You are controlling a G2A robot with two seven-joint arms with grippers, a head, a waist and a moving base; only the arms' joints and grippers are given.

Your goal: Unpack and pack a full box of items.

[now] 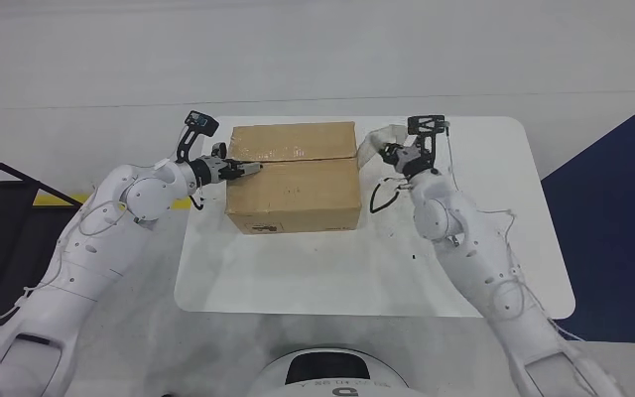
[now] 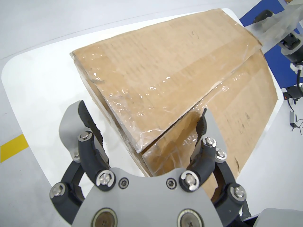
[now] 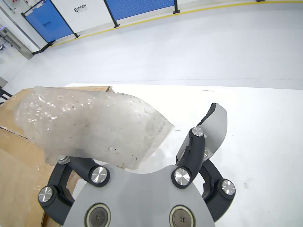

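Where the box (image 2: 165, 72) seam ends, left gripper (image 2: 143, 108) (spread) straddles it.

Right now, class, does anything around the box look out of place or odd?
Yes: a crumpled strip of clear tape clings to one finger of the open right gripper, beside the cardboard box. The box's far flap sits slightly raised at the seam.

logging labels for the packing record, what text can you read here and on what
box top: faint pen marks, too blurred to read
box front: dark printed mark, too small to read
fence panels: a brand logo, left unquoted
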